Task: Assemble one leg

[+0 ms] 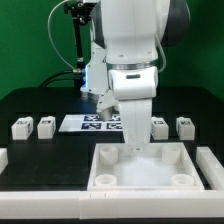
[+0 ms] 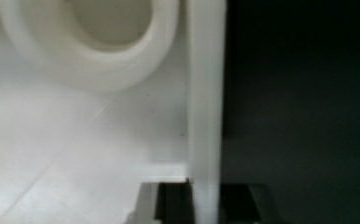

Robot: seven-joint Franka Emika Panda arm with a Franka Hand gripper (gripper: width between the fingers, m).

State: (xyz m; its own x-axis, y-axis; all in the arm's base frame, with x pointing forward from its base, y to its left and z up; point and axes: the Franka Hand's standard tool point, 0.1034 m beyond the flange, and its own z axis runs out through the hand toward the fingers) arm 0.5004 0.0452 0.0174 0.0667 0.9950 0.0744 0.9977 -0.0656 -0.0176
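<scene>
Legs (image 1: 45,125) stand on the black bench (image 1: 40,100) in the exterior view, tags facing the camera; one pair is toward that view's left, the other pair (image 1: 160,127) toward its right, with the marker board (image 1: 92,122) between them. All four legs are untouched and apart from the tray (image 1: 110,178), which lies nearer the camera; the arm (image 1: 135,50) reaches down over the tray's far wall, and its tip is lost against the white there.

Wrist view: the tray's floor is blurred, with a round socket (image 2: 106,30) at one corner; the tray's wall (image 2: 203,100) runs as a pale strip beside the dark bench; the fingers (image 2: 159,205) show as dark shapes on either side of that wall; whether they press it I cannot tell.
</scene>
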